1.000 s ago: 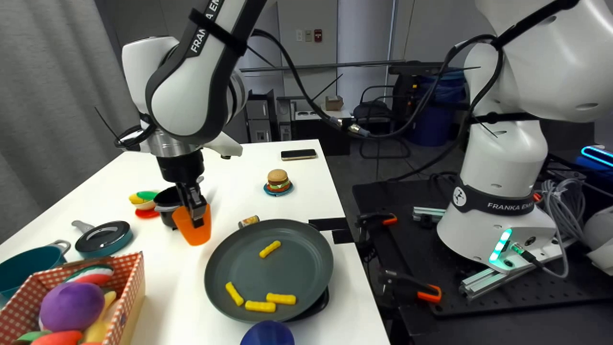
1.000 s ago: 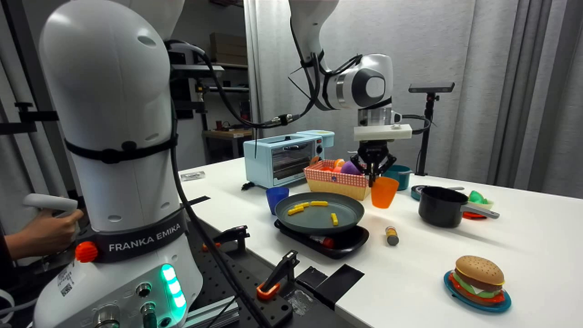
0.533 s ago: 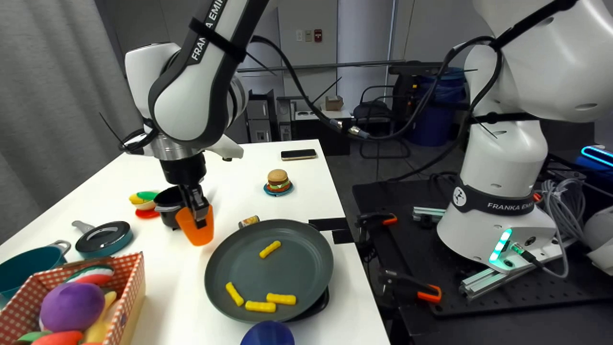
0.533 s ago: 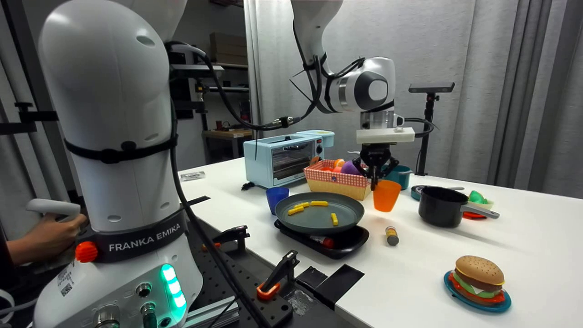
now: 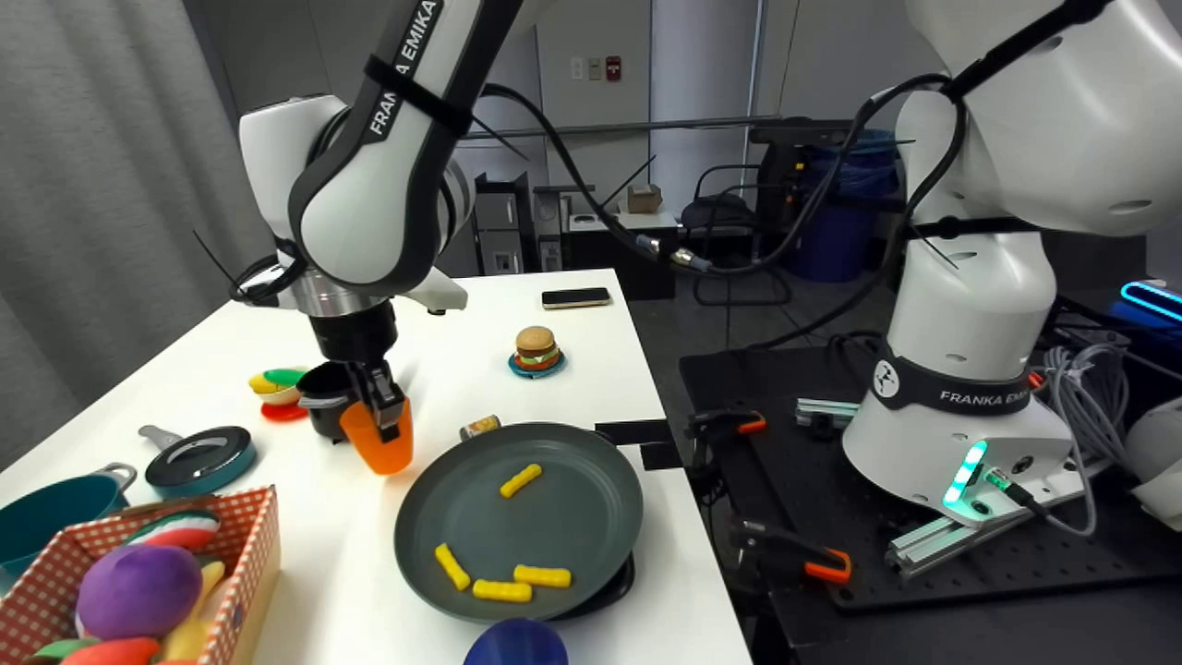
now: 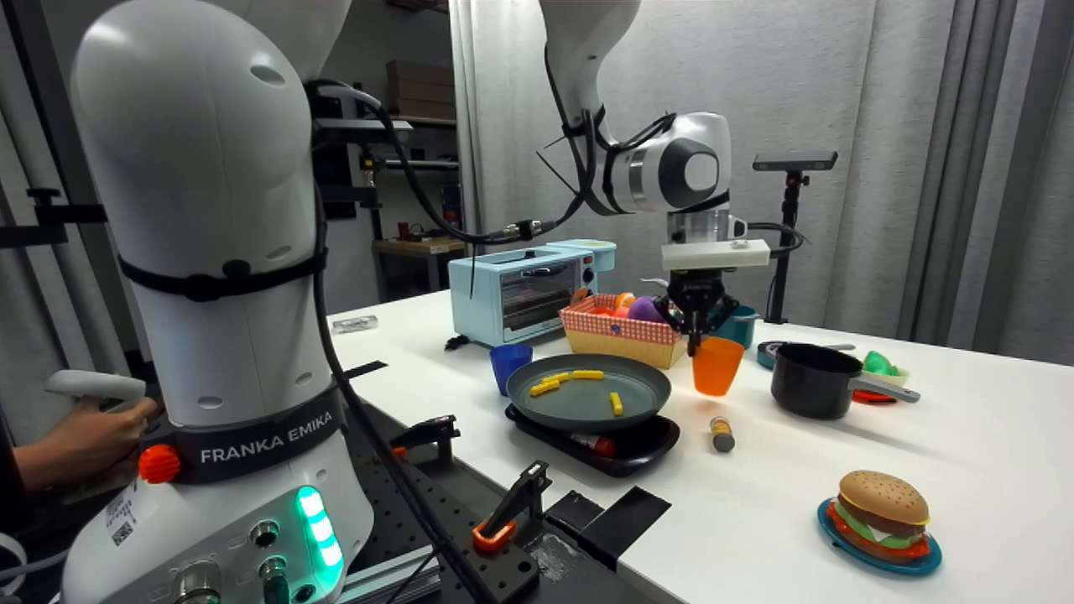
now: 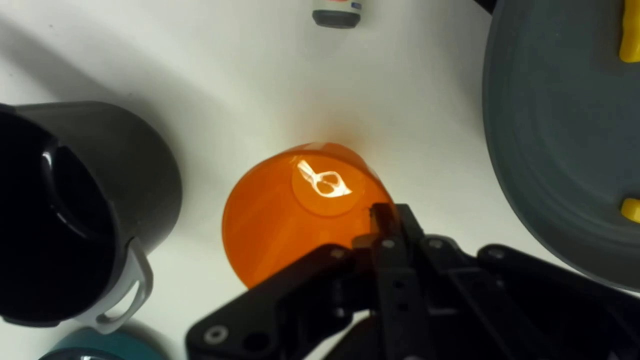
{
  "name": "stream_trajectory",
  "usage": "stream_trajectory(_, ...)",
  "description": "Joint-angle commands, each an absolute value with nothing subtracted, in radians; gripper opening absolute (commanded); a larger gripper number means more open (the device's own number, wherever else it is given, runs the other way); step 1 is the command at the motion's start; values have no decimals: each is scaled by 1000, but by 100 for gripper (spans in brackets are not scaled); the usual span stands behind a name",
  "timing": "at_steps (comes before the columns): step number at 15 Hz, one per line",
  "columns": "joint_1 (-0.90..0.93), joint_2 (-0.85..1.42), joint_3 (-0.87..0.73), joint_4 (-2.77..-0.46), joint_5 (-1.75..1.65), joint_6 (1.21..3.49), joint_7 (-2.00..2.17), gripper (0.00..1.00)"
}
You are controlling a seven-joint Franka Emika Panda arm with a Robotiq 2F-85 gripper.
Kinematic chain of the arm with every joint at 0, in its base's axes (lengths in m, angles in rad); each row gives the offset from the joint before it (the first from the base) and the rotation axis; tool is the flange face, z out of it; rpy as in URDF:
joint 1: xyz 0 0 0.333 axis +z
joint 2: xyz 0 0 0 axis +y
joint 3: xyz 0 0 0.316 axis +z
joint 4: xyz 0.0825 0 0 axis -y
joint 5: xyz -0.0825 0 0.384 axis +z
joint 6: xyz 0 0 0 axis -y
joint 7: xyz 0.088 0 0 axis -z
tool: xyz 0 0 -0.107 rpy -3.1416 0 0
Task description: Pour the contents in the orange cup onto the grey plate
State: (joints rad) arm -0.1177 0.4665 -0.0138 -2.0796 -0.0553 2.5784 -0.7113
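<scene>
Wrist view: the tool (image 7: 394,220) tightly pinches the orange cup (image 7: 280,215) by its side between pot (image 7: 135,155) and plate (image 7: 560,130), both cut off; beyond the tool a bottle (image 7: 336,14) is cropped, yellow sticks (image 7: 632,37) on the plate only partly showing.

Only name I can read from my end is FRANKA EMIKA: pale caps on the black band (image 6: 264,440) round the robot's base (image 6: 214,516), beside a round white logo (image 5: 886,378), then again along a dark stripe (image 5: 416,42) on the arm (image 5: 365,208), where a strap (image 5: 420,96) cuts across the lettering. The base wears a sticker (image 6: 122,528) with a square code, and the little cylinder (image 6: 721,429) on the worktop (image 6: 990,436) has a printed label (image 5: 479,427), but both are too tiny for me.
</scene>
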Motion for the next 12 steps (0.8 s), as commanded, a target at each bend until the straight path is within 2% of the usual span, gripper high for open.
stream_trajectory(1, -125, 487, -16, -2055, -102, 2583, -675, 1)
stream_trajectory(7, -124, 492, -19, -2056, -120, 2587, -667, 1)
stream_trajectory(8, -123, 492, -19, -2056, -122, 2587, -662, 29)
stream_trajectory(10, -123, 493, -19, -2057, -124, 2588, -654, 37)
stream_trajectory(12, -122, 494, -19, -2057, -124, 2589, -648, 53)
